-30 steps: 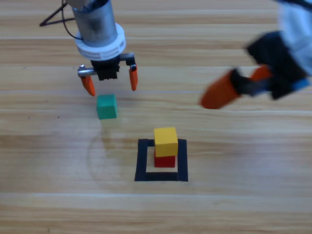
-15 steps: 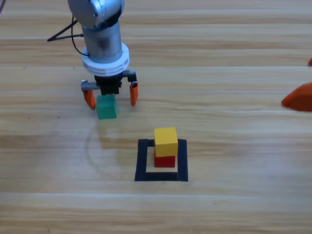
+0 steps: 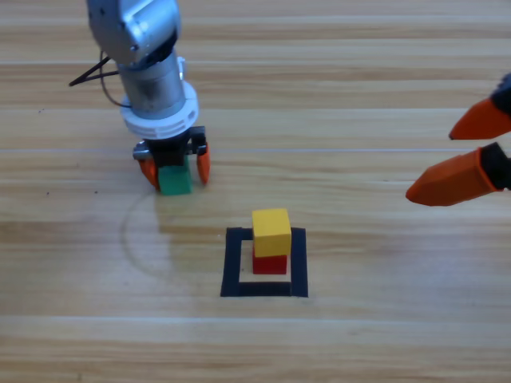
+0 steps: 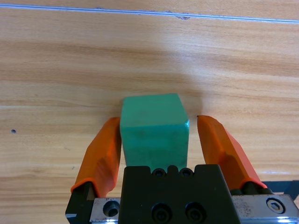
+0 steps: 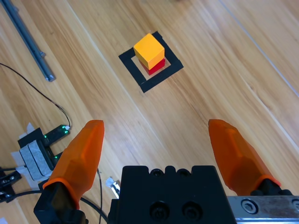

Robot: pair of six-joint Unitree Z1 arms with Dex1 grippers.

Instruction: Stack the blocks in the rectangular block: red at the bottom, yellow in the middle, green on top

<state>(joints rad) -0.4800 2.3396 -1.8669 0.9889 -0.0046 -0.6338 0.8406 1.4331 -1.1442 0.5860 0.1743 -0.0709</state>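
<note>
The teal-green cube point(image 3: 174, 182) rests on the table at the left, between the jaws of my left gripper point(image 3: 175, 169), which stands open around it. In the left wrist view the green cube point(image 4: 154, 128) touches one jaw, and a thin gap separates it from the other; the left gripper point(image 4: 159, 120) is low over the wood. The yellow cube point(image 3: 271, 230) sits on the red cube point(image 3: 270, 264) inside the black tape outline point(image 3: 233, 263). My right gripper point(image 3: 467, 152) waits open at the right edge. From the right gripper point(image 5: 156, 125), the yellow cube point(image 5: 149, 49), red cube point(image 5: 157, 67) and tape outline point(image 5: 150, 84) lie far ahead.
A black cable point(image 3: 96, 76) trails behind the left arm. The right wrist view shows a metal rail point(image 5: 28, 42) and a small electronics unit point(image 5: 39, 144) with wires at its left side.
My left gripper came down over the green cube and its jaws narrowed around it. The right arm drew back to the right edge, where its open jaws now show.
</note>
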